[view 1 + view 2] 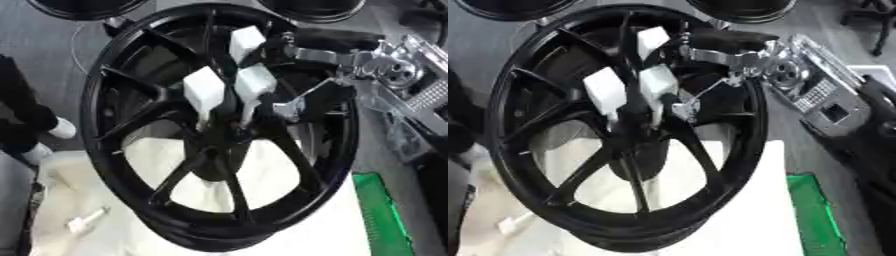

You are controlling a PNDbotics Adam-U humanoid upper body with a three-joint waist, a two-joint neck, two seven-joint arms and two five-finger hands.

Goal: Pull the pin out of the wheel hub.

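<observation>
A black spoked wheel hub (pixel 131 65) lies tilted on a white cloth (pixel 332 220). White pins with blocky heads stand in its centre: one on the left (pixel 204 90), one on the right (pixel 255 82), and a third head higher up (pixel 247 41). My right hand (pixel 319 52) reaches in from the upper right over the rim. Its upper fingers (pixel 293 47) are beside the top head and its thumb (pixel 287 107) is just right of the right pin's stem. The hand straddles that pin without closing on it. My left hand is out of sight.
A loose white pin (pixel 86 220) lies on the cloth at the lower left. A green mat (pixel 381 210) borders the cloth's right side. Two more black wheels (pixel 83 7) sit at the top edge. A person's legs and white shoes (pixel 61 129) stand at the left.
</observation>
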